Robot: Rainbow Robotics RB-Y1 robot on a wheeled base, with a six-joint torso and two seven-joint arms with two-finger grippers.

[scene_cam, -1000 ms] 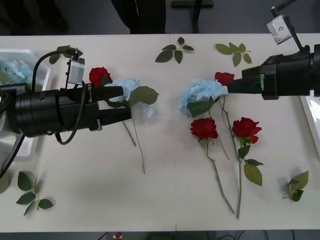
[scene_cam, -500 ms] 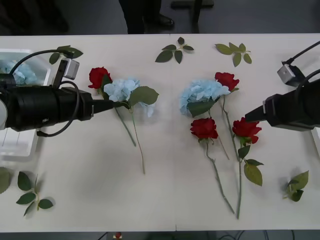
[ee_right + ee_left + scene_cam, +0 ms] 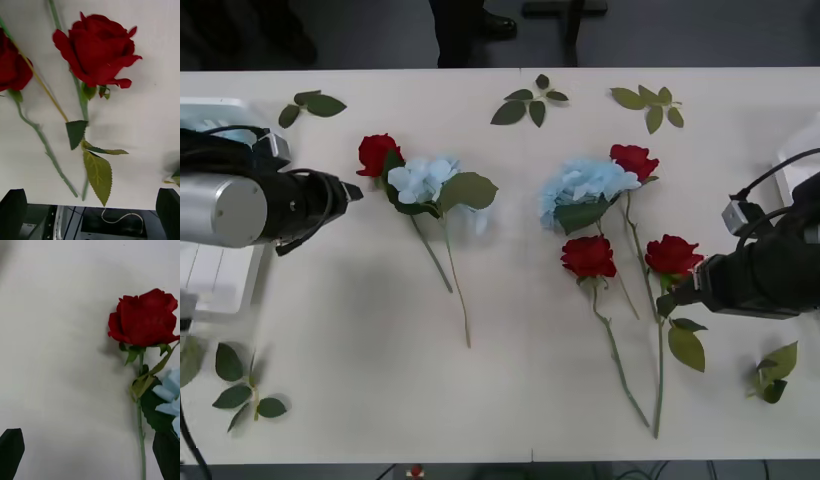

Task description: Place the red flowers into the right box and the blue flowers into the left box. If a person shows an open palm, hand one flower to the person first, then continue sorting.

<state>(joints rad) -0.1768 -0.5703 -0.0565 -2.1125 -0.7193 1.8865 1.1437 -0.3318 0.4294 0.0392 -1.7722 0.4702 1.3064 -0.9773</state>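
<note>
Several red flowers lie on the white table: one point(image 3: 378, 152) touches a blue flower point(image 3: 423, 178) at left centre. Another point(image 3: 633, 158) lies beside a second blue flower point(image 3: 583, 182), with two more point(image 3: 587, 256) point(image 3: 673, 254) below it. My left gripper point(image 3: 352, 192) is open just left of the left rose point(image 3: 144, 317), fingers point(image 3: 11, 450) wide apart. My right gripper point(image 3: 672, 297) is open by the stem below the rightmost rose point(image 3: 97, 47). The left box point(image 3: 220, 285) lies under my left arm. A bit of the right box point(image 3: 802, 165) shows at the right edge.
Loose green leaf sprigs lie at the far edge point(image 3: 530, 100) point(image 3: 648, 100) point(image 3: 310, 102), at the front left point(image 3: 245, 385) and front right point(image 3: 775, 372). A person's legs point(image 3: 465, 25) stand behind the table. Bare table lies between the two flower groups and along the front.
My left arm has drawn back leftward from the blue flower at left centre. My right arm has swung from the far roses toward the front, now beside the rightmost rose's stem.
</note>
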